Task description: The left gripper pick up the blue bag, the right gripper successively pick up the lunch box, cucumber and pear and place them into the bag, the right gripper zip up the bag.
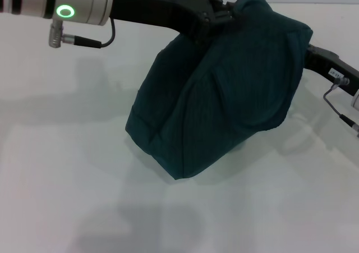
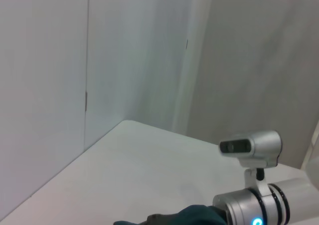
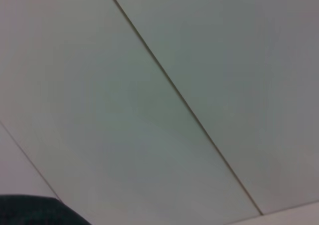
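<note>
Head view, item 1: the blue bag, hanging tilted above the white table, its lowest corner pointing toward 7 o'clock and its bulk filling the centre of the view. Item 2: the left gripper, at 12 o'clock on the bag's top edge, clenched on the bag's fabric and carrying its weight. Item 3: the right gripper, hidden behind the bag at 3 o'clock, only the black arm link showing; whether it was released or clenched could not be told. Lunch box, cucumber and pear: none visible on the table, and the bag's opening faced away, so contents and zip could not be read.

Left wrist view, item 1: a sliver of the blue bag at 6 o'clock. Item 2: the right arm's wrist camera at 4 o'clock, beyond it the table and pale walls. No fingers shown.

Right wrist view, item 1: a dark edge of the blue bag at 7 o'clock; otherwise white panelling with seams. No fingers shown.

Progress, as judged: bag lifted; the bare table and bulging sides suggested the 3 items were probably inside, leaving the zip as the likely remaining step, unconfirmed.
</note>
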